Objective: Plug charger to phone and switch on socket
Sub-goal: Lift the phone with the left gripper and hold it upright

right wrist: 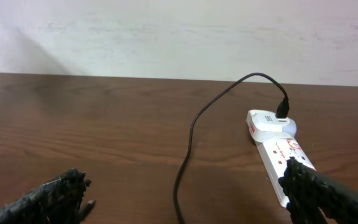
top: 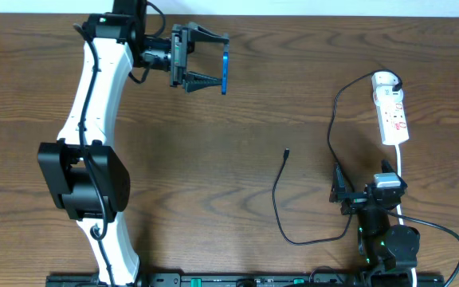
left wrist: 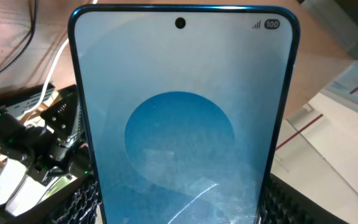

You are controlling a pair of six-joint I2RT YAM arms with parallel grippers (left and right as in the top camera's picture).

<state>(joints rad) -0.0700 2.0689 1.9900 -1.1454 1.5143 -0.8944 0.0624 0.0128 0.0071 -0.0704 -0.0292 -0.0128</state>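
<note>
My left gripper [top: 213, 57] is shut on the phone [top: 224, 73] and holds it on edge above the far side of the table. In the left wrist view the phone's blue screen [left wrist: 182, 118] fills the frame between the fingers of the left gripper [left wrist: 179, 214]. The charger cable [top: 277, 199] lies loose on the table, with its plug tip [top: 286, 151] near the middle. Its other end runs into a white adapter [top: 385, 80] on the socket strip [top: 394, 115]. My right gripper [top: 363, 182] is open and empty, well above the table in front of the strip [right wrist: 277, 155], with the cable [right wrist: 188, 143] between its fingers' line of sight.
The strip's white cord [top: 401, 171] runs down past my right arm. A rail runs along the table's front edge [top: 237, 281]. A pale wall [right wrist: 179, 31] stands behind the table's far edge.
</note>
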